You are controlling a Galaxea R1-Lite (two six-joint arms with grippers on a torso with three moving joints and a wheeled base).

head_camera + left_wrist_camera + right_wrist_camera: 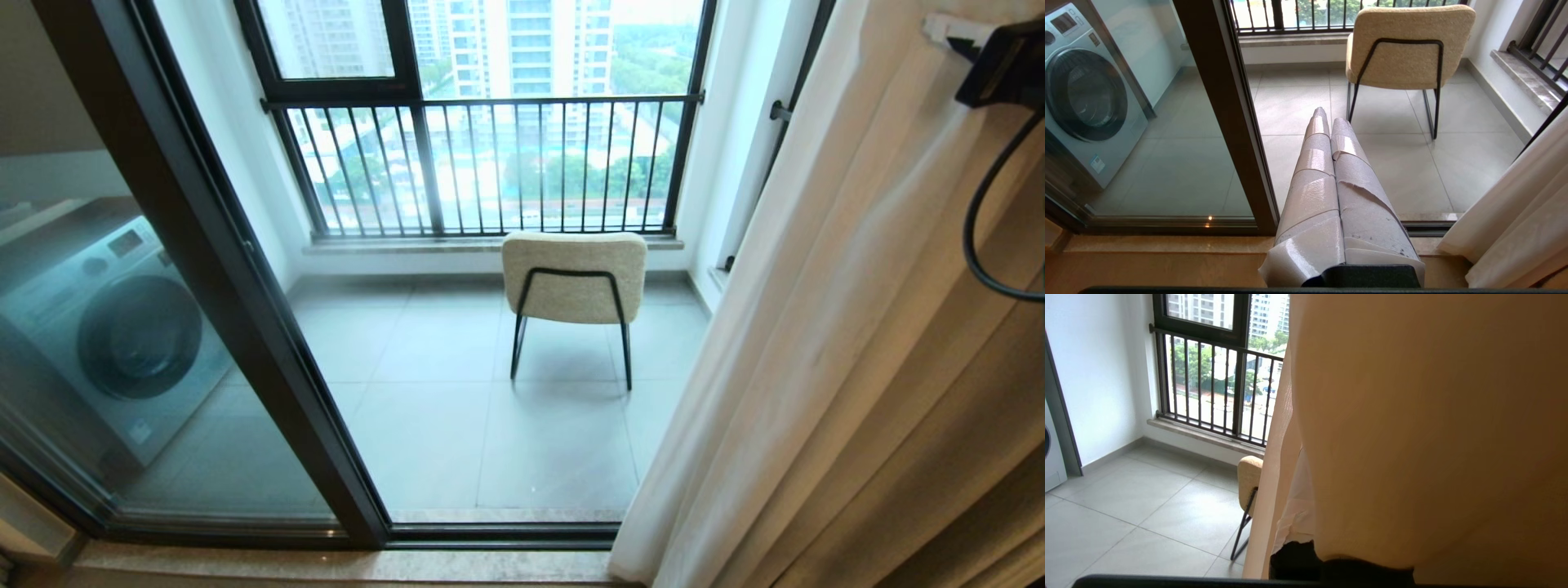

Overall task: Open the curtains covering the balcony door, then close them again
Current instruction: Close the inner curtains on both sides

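Head view: the curtains (857,351), cream fabric in long soft folds, hang gathered at the right, leaving the balcony door (245,327) with its thick dark metal frame uncovered. Beyond lie grey floor tiles (441,392), a nubbly beige chair (574,278) on thin black legs and a black-barred railing (490,163). A washing machine (114,327) shows through the glass. The right gripper (947,31) sits high against the fabric.

Left wrist view: the left gripper (1327,118), wrapped in pale tape, is closed on nothing, pointing at the tiles.

Right wrist view: the curtain covers the right gripper's fingers (1294,514), which are closed on it.
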